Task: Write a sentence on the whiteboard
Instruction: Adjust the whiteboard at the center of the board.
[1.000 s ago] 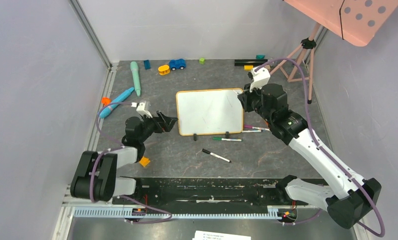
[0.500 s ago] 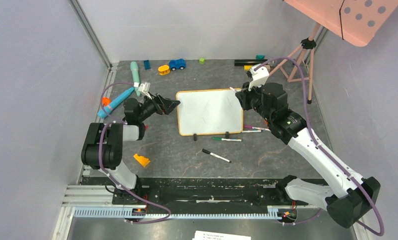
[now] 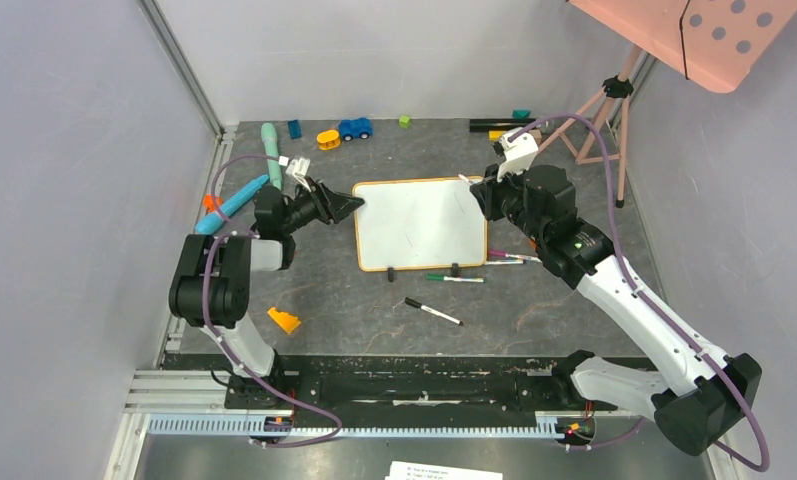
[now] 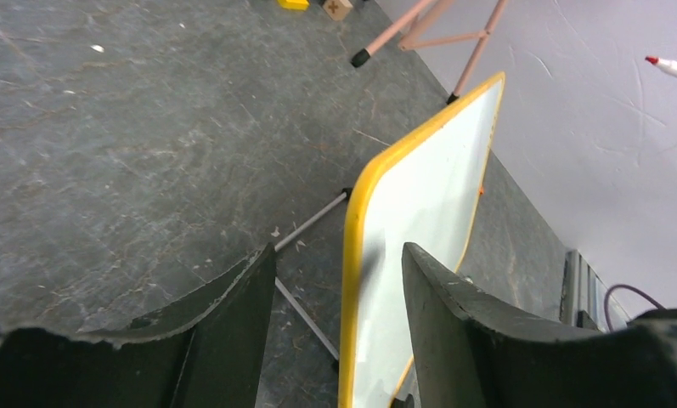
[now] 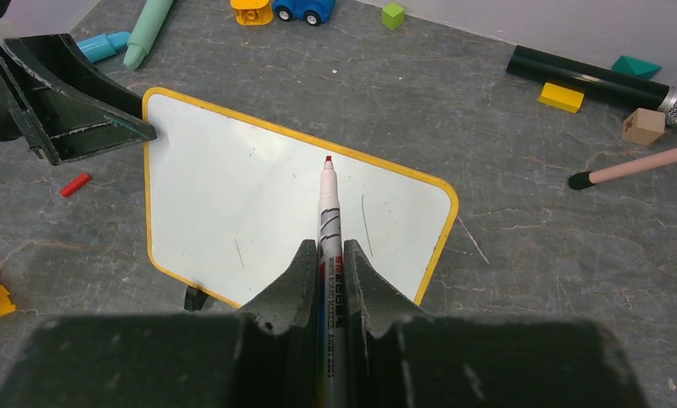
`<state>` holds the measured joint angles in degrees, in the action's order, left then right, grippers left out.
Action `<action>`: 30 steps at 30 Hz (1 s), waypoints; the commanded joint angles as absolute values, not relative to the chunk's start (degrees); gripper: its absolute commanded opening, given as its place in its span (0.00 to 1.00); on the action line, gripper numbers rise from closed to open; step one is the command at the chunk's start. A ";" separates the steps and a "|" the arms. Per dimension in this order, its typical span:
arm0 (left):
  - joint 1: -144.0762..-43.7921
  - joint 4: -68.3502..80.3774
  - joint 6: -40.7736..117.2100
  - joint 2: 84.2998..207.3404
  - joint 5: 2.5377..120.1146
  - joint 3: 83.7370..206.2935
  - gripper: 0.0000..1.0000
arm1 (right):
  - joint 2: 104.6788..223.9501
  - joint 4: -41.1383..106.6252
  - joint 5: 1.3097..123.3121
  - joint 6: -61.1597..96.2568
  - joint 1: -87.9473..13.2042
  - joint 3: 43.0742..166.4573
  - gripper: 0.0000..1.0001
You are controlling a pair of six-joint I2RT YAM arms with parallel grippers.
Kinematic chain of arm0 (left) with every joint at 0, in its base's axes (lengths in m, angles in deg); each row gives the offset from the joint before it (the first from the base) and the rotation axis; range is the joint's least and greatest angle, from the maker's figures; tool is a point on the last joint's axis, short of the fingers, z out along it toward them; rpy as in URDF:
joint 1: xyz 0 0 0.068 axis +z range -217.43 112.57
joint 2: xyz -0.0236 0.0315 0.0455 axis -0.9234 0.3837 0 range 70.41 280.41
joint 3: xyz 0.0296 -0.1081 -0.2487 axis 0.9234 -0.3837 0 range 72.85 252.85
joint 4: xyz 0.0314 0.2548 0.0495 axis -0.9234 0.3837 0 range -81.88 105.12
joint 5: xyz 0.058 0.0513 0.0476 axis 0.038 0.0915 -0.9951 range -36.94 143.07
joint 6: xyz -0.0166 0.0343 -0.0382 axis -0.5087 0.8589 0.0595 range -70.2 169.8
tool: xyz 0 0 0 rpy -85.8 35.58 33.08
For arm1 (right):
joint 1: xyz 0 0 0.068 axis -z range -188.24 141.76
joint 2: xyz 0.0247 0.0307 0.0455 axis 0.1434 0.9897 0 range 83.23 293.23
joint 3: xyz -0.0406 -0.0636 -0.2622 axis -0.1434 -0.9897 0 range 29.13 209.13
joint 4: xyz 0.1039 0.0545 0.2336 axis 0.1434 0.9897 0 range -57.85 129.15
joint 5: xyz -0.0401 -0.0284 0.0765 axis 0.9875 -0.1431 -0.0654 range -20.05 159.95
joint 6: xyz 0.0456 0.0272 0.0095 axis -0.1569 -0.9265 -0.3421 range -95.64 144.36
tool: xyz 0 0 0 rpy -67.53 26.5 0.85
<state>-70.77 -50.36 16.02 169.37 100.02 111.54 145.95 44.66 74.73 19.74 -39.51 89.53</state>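
The small white rectangular whiteboard with a thin yellow-orange frame and rounded corners point(image 3: 419, 225) stands propped at a tilt on two little black feet. It sits between the two grippers on the dark grey mottled table point(image 3: 374, 320), and its face carries a few faint thin strokes.

The left gripper point(image 3: 354, 207) meets it at the far left corner. Its two black fingers are parted, one on each side of the frame edge (the left wrist view shows bare table in the gap on one side, so they are not clamped).

The right gripper point(image 5: 329, 246) is clenched on a white marker with a red tip point(image 5: 328, 200), which runs straight out past its fingertips. The tip hangs by the board's far right part, apart from the surface.

On the near side of the right gripper, a green-capped marker point(image 3: 454, 278) lies beside the board's feet, and a black-and-white marker point(image 3: 433, 311) lies nearer the arm bases. An orange wedge block point(image 3: 284, 320) sits on the near side of the left gripper. On that gripper's outer side lie a blue pen-shaped toy point(image 3: 232, 205) and a teal one point(image 3: 271, 155). Beyond the right gripper stands a pink tripod point(image 3: 604, 130).
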 commanded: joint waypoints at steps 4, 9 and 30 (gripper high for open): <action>-71.33 -56.68 12.48 172.74 104.96 111.93 0.54 | 145.42 42.00 74.08 19.82 -39.36 90.12 0.00; -71.39 -58.53 11.84 173.02 104.06 110.20 0.40 | 145.14 41.99 74.20 19.83 -39.38 89.82 0.00; -72.43 -56.74 14.12 165.63 103.57 100.97 0.16 | 142.99 41.46 74.00 19.06 -39.36 87.27 0.00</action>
<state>-71.47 -59.65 12.08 168.13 102.17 102.21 144.49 44.33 74.68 19.48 -39.51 87.59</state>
